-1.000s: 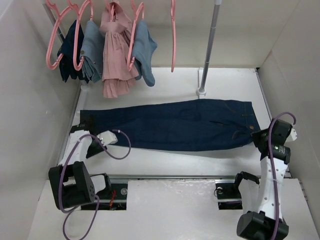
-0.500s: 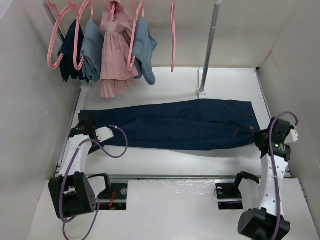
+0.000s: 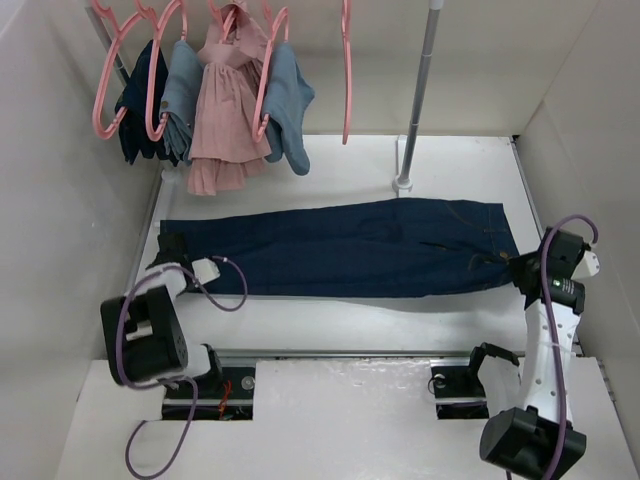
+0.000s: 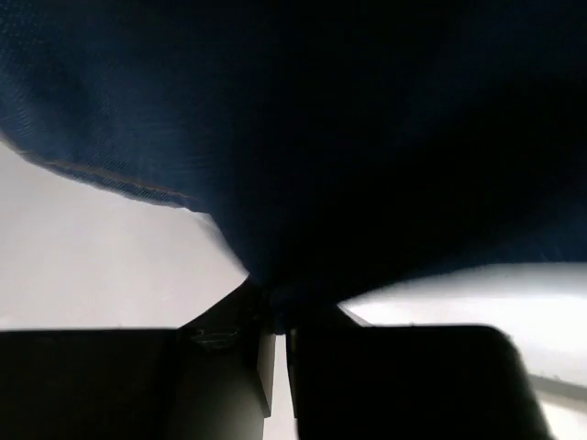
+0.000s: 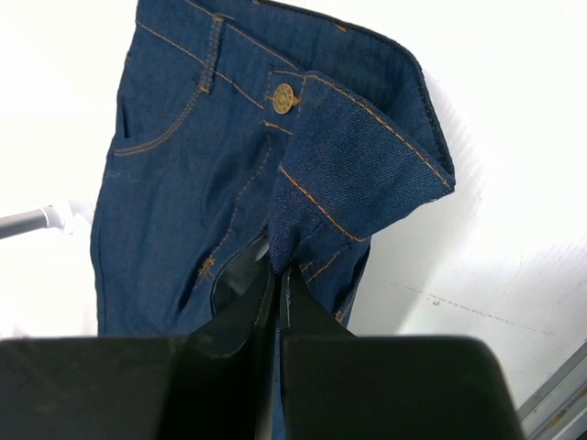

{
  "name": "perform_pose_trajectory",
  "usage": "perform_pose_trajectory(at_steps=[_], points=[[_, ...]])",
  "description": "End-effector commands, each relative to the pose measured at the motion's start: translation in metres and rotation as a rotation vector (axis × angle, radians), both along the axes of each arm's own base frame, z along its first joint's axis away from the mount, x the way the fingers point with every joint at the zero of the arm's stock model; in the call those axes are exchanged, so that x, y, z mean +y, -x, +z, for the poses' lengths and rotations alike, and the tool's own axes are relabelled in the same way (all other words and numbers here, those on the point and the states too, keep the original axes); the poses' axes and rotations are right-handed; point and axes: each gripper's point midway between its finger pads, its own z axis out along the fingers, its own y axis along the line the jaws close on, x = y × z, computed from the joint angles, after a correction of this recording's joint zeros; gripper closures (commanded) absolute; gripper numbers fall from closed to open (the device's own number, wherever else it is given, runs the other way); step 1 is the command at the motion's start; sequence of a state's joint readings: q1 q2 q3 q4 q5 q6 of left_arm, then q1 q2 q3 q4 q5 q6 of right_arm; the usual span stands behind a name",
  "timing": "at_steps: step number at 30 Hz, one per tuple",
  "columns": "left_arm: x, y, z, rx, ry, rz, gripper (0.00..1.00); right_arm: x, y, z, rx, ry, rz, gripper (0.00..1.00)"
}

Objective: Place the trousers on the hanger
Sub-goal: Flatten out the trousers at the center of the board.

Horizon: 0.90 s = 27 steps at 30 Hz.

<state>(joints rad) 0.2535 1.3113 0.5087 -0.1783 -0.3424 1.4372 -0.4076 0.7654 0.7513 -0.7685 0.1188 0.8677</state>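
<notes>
One pair of trousers [image 3: 340,250] is lying stretched between two pincers, the left pincer [image 3: 172,248] and the right pincer [image 3: 510,267]. Well beyond the left pincer, at least five pink hangers [image 3: 100,90] are hanging. One is a bare hanger [image 3: 346,70]. The others are carrying one pink dress [image 3: 225,120], two light blue garments [image 3: 185,100] and one small navy garment [image 3: 135,100]. One metal pole [image 3: 420,90] is standing nearer the right pincer.

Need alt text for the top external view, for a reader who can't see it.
Dark navy trousers lie stretched flat across a white table, the left gripper shut on the leg hems and the right gripper shut on the waistband end. Behind, loaded hangers carry a pink dress and blue garments, beside one empty hanger.
</notes>
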Motion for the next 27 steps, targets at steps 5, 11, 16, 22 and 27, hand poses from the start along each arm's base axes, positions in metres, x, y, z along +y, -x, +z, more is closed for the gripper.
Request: perform_pose_trajectory(at_steps=[5, 11, 16, 22, 27], points=[[0.027, -0.006, 0.056, -0.062, 0.149, 0.12, 1.0, -0.026, -0.018, 0.068, -0.143, 0.139, -0.048, 1.0], [0.018, 0.027, 0.075, 0.013, 0.182, 0.108, 1.0, -0.021, -0.002, 0.054, -0.05, 0.108, -0.053, 1.0], [0.008, 0.074, 0.038, 0.15, 0.176, 0.175, 1.0, -0.005, 0.024, 0.003, 0.074, -0.009, -0.096, 1.0], [0.007, 0.119, 0.018, 0.272, 0.107, 0.277, 0.37, -0.019, 0.053, 0.001, 0.103, -0.026, -0.336, 0.12], [0.033, 0.109, 0.05, 0.145, -0.013, 0.428, 0.0, -0.038, 0.06, 0.04, 0.06, 0.096, -0.391, 0.04]])
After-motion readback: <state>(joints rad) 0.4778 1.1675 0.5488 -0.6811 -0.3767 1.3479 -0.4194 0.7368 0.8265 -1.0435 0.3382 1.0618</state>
